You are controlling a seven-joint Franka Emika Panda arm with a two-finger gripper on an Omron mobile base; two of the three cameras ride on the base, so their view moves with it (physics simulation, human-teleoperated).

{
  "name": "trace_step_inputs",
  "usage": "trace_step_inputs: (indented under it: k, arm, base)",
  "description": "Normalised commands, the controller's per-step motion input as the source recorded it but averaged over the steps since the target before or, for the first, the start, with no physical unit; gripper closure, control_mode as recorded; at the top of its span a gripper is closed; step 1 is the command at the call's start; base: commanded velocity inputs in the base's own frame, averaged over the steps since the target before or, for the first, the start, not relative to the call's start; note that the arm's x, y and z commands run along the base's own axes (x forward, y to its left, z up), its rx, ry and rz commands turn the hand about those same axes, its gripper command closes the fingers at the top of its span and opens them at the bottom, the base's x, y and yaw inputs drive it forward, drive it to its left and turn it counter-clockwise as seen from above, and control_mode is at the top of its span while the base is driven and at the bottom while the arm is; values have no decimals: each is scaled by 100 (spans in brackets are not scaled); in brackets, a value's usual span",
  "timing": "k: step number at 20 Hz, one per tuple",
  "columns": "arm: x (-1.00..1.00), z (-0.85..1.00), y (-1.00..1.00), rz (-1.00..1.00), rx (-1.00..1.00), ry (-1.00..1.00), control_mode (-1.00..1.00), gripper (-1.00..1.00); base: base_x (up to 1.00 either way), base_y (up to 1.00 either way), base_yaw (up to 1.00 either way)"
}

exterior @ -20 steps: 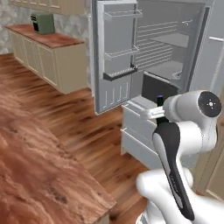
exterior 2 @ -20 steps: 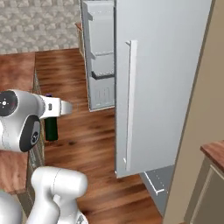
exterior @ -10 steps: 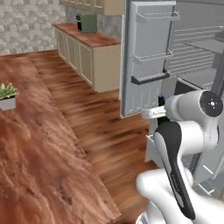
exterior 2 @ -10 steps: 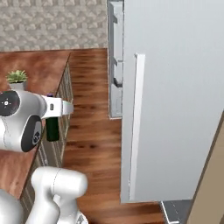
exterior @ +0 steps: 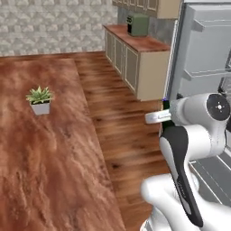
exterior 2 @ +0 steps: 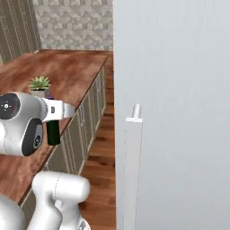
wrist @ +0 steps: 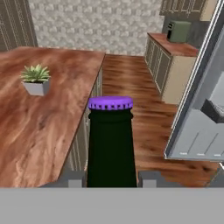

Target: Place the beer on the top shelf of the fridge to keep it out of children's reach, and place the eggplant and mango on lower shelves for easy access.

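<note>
The jaws are clamped on the beer [wrist: 110, 144], one dark fingertip on each side of its neck, purple cap up; in the right base view the bottle [exterior 2: 53, 131] hangs upright under the gripper [exterior 2: 55, 120], over the edge of the wooden bench [exterior 2: 67, 81] near a small potted plant [exterior 2: 39, 85]. This looks like the carry step for the beer, bottle held clear of any surface and not yet inside the fridge [exterior: 205, 54], whose open door sits to one side. Next move probably calls for facing the open fridge, lifting the bottle to the top shelf and keeping it upright; the shelf itself can't be made out here.
</note>
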Motion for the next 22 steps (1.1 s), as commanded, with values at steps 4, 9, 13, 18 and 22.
trace_step_inputs:
  k: [4, 9, 13, 18, 22]
  arm:
    - [0, 0, 0, 0, 0, 0, 100, 100]
    - [0, 0, 0, 0, 0, 0, 100, 100]
    - [0, 0, 0, 0, 0, 0, 100, 100]
    - [0, 0, 0, 0, 0, 0, 100, 100]
    - [0, 0, 0, 0, 0, 0, 100, 100]
  base:
    - [85, 0, -2]
    - [45, 0, -36]
    - [32, 0, -67]
    - [50, 3, -65]
    - [84, 18, -47]
